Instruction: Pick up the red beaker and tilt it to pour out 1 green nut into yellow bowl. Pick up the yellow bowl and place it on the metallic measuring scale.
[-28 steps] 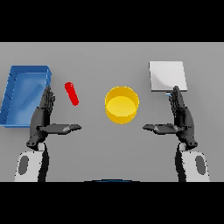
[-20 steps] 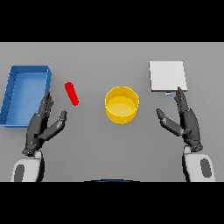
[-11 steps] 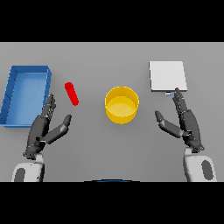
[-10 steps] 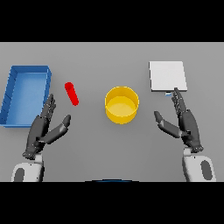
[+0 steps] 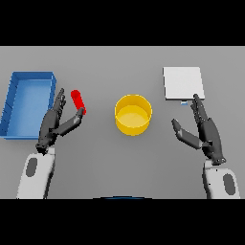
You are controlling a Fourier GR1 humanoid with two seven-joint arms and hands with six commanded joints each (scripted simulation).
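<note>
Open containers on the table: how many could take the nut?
2. The yellow bowl sits at the table's centre; the blue bin is at far left, beside the left hand. Nothing looks hidden.

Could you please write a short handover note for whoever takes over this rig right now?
Left hand: open, fingers straight, thumb tip at the near end of the small red cylindrical beaker; no grasp.
Right hand: open and idle, just below the flat square metallic measuring scale.
Round yellow bowl: mid-table between the hands, untouched; I cannot make out a nut in it.
Blue rectangular bin: far left.
Done: nothing yet beyond the approach.
Left: grasp and tilt the beaker over the bowl to pour one green nut, then set the bowl on the scale.
</note>
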